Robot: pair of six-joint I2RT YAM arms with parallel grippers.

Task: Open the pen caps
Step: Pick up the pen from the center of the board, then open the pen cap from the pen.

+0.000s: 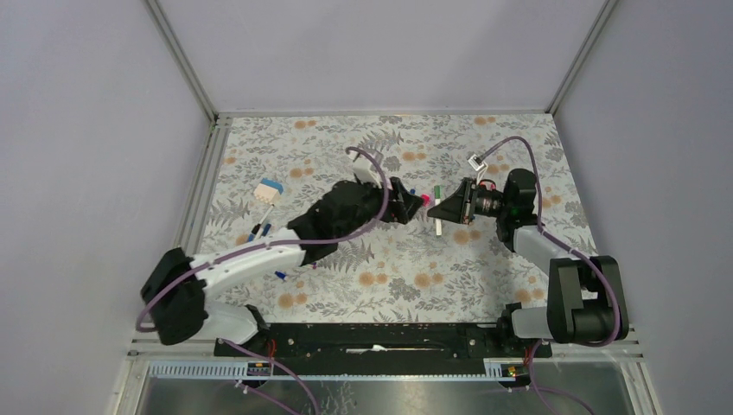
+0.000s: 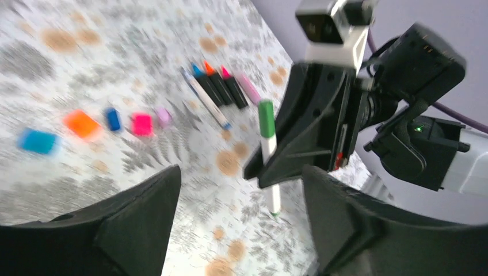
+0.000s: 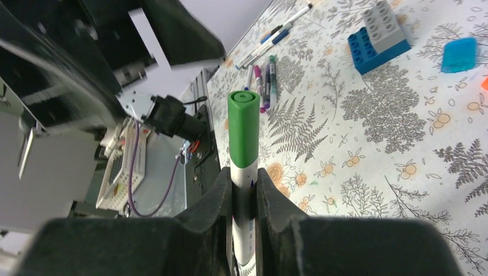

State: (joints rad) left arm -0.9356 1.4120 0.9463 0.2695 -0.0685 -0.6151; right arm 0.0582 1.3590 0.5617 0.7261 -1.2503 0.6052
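Observation:
My right gripper (image 3: 244, 175) is shut on a white pen barrel (image 3: 246, 230), held above the mat at mid-table. Its green pen cap (image 3: 243, 132) still sits on the barrel's end, pointing toward the far side of the table. In the top view the same green cap (image 1: 439, 191) shows just above the right gripper (image 1: 443, 209). My left gripper (image 2: 240, 172) stands open just short of this pen, with nothing between its fingers. Loose pen caps lie on the mat beyond: a blue one (image 2: 37, 141), an orange one (image 2: 82, 123) and a pink one (image 2: 141, 123).
A row of uncapped markers (image 2: 221, 86) lies on the floral mat behind the loose caps. A blue-and-grey block (image 3: 380, 34) and several thin pens (image 3: 265, 75) lie toward the left side. The block (image 1: 270, 192) also shows in the top view.

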